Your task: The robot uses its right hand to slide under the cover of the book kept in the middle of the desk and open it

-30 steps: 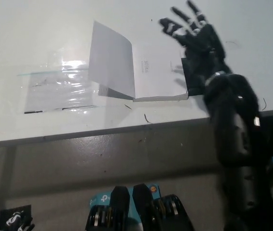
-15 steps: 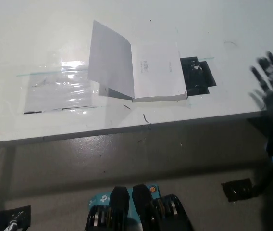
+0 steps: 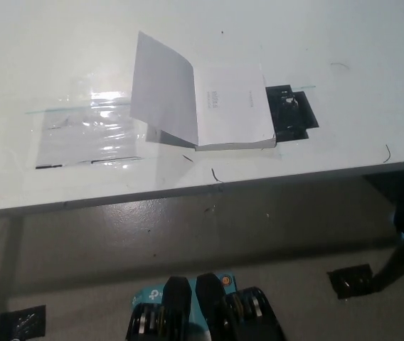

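Right hand out of view; book (image 3: 220, 106) open on desk (image 3: 344, 42), cover (image 3: 163, 89) raised.

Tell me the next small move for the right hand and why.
Probably none beyond resting out of the way. The book lies open on the desk, its cover standing up at a slant, and the right hand is out of view, so the opening looks done.

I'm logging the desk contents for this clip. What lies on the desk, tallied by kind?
Book, cover lifted: 1
Clear plastic sheet: 1
Black patch beside the book: 1
Total: 3
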